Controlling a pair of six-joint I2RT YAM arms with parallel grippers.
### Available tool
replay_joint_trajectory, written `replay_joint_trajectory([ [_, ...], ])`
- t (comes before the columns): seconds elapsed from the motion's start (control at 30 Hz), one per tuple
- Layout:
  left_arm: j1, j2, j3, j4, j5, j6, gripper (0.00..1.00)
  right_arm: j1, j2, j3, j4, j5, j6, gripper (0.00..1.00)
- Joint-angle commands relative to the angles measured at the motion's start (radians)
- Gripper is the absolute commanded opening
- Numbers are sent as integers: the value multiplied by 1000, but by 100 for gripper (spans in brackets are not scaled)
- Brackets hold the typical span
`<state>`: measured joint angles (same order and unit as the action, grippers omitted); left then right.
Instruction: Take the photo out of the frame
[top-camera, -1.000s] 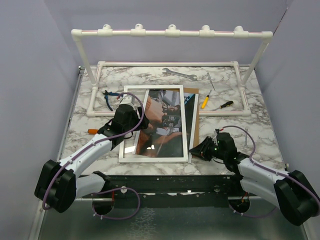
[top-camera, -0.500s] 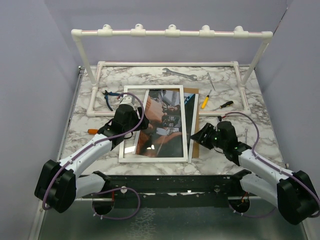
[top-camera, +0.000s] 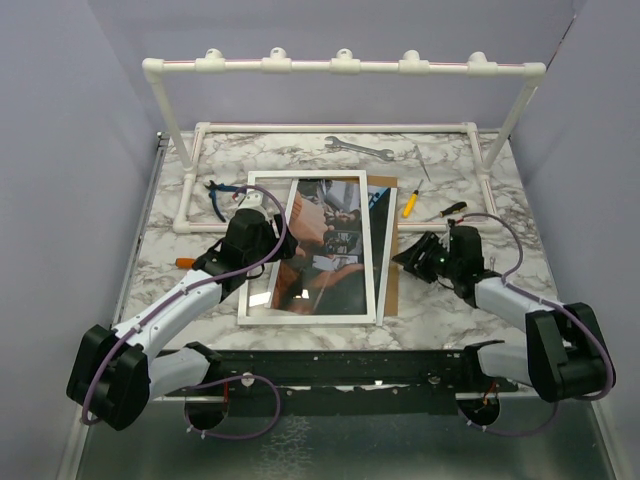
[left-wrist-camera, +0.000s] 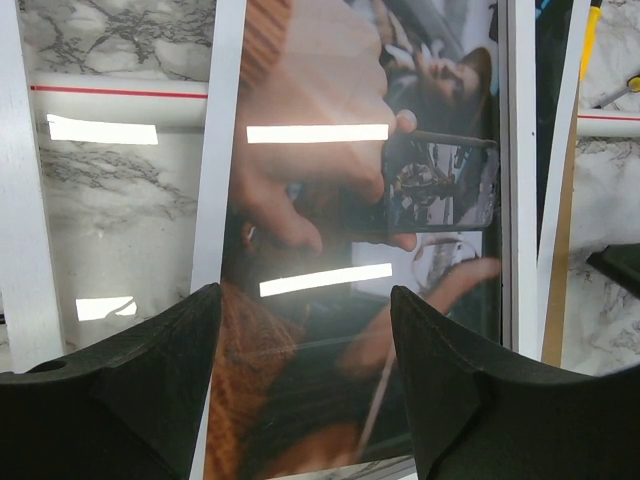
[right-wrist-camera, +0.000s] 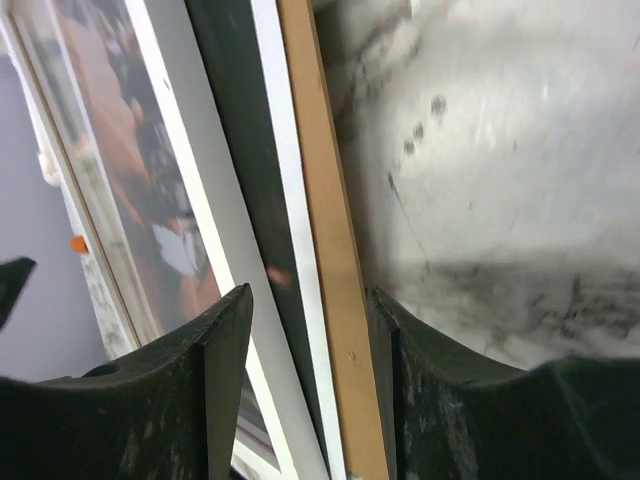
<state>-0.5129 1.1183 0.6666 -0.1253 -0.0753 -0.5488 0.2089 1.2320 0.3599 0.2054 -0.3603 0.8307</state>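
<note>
Two arms reach over the marble tabletop (top-camera: 460, 305), one at each long side of the frame (top-camera: 310, 319), which lies flat and glass up in the middle of it. The photo (top-camera: 325, 240) sits inside under the glass, a dark reddish scene with ceiling lights glaring off it.

The left pincer (left-wrist-camera: 303, 292) hangs over the frame's left half with its fingers spread wide. The white left border is by one finger and the glass is between them, and nothing is pinched.

The right pincer (right-wrist-camera: 308, 292) is at the frame's right edge, also spread. Between its fingers I can see the frame's white border, a dark strip, a thin white edge and the rim of a brown board (right-wrist-camera: 322, 230) jutting out beside the frame. Whether either finger touches them I cannot tell.

Beyond the frame stands a white pipe rack (top-camera: 340, 66). A wrench (top-camera: 358, 148) lies inside its base, a yellow-handled screwdriver (top-camera: 410, 202) is near the frame's far right corner, and blue pliers (top-camera: 217, 195) are near its far left corner.
</note>
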Motion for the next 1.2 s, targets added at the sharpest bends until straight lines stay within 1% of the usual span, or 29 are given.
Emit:
replay_joint_trajectory([
  [0.0,-3,-9,19,-22,-13,16,69,-69,34,112,10,-51,-98,53],
  [0.07,-4,-6,18,-21,-15,18,69,-87,62,168,-12,-47,-139,53],
  [0.2,-3,1,18,-20,-17,19,69,-113,176,298,-25,-81,-182,53],
  [0.5,-3,15,23,-19,-19,28,69,-139,421,561,-3,-99,-209,53],
  [0.9,-3,20,46,-19,-46,52,69,-141,648,775,26,-121,-227,52],
  [1.17,-4,22,51,-21,-54,56,69,-141,719,834,23,-105,-234,52],
])
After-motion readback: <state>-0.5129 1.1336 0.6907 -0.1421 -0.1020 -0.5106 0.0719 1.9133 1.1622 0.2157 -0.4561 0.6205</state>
